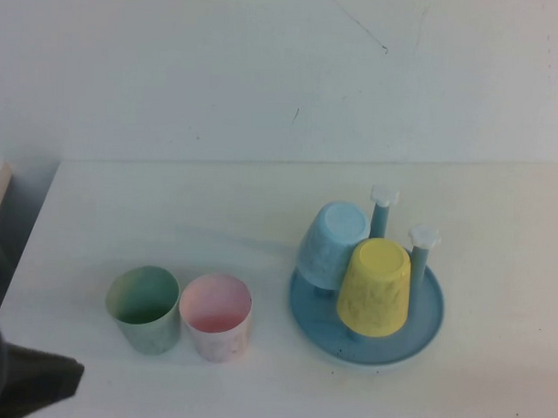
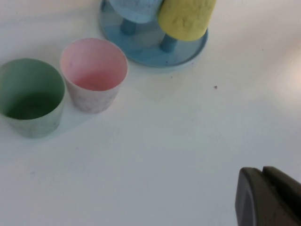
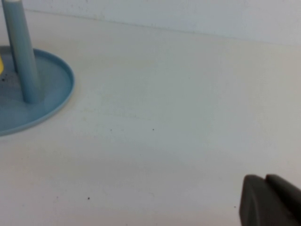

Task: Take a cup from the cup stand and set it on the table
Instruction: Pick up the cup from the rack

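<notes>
The pale yellow cup (image 1: pixel 375 288) hangs upside down on a peg of the round blue cup stand (image 1: pixel 426 324), at the front of it; it also shows in the left wrist view as the cup (image 2: pixel 186 18) over the cup stand (image 2: pixel 141 49). My left gripper (image 2: pixel 262 175) is shut and empty, high over the white table (image 1: pixel 255 373), well short of the stand. Only a dark part of the left arm (image 1: pixel 21 379) shows in the high view. To the right of the stand, apart from it, my right gripper (image 3: pixel 264 181) is shut and empty; its view shows the stand's rim (image 3: pixel 56 101) and one peg (image 3: pixel 21 52).
A light blue cup (image 1: pixel 331 243) sits inverted on the stand behind the yellow one. Two bare pegs with white caps (image 1: pixel 384 196) stand at the back right. A green cup (image 1: pixel 144 308) and a pink cup (image 1: pixel 216 317) stand upright on the table left of the stand.
</notes>
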Controlling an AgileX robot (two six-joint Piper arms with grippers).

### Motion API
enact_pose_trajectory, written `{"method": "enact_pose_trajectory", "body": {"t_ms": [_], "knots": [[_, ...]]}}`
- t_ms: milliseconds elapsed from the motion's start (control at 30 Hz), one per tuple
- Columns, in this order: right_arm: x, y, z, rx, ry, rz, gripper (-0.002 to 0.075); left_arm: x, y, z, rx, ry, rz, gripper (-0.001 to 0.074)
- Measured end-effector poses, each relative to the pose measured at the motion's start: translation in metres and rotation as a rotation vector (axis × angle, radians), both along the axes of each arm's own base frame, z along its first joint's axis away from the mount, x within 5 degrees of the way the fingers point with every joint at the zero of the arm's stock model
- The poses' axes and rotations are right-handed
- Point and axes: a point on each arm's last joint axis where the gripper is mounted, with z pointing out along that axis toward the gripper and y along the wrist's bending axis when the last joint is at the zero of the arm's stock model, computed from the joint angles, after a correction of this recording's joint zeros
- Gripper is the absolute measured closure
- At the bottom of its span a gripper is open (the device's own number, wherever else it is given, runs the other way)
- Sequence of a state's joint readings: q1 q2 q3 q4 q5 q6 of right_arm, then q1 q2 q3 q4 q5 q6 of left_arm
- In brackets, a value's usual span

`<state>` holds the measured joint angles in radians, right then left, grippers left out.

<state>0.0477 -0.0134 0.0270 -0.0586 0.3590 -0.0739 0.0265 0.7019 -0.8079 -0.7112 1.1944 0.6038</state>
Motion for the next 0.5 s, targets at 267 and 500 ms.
{"method": "enact_pose_trajectory", "body": {"t_ms": [267, 500], "knots": [[0.000, 0.000, 0.000, 0.000, 0.000, 0.000, 0.0728, 0.043, 0.009, 0.025, 0.112, 0.054, 0.013, 0.0738], [0.000, 0.000, 0.000, 0.000, 0.000, 0.000, 0.0728, 0.069, 0.010, 0.038, 0.114, 0.061, 0.015, 0.0738]]}}
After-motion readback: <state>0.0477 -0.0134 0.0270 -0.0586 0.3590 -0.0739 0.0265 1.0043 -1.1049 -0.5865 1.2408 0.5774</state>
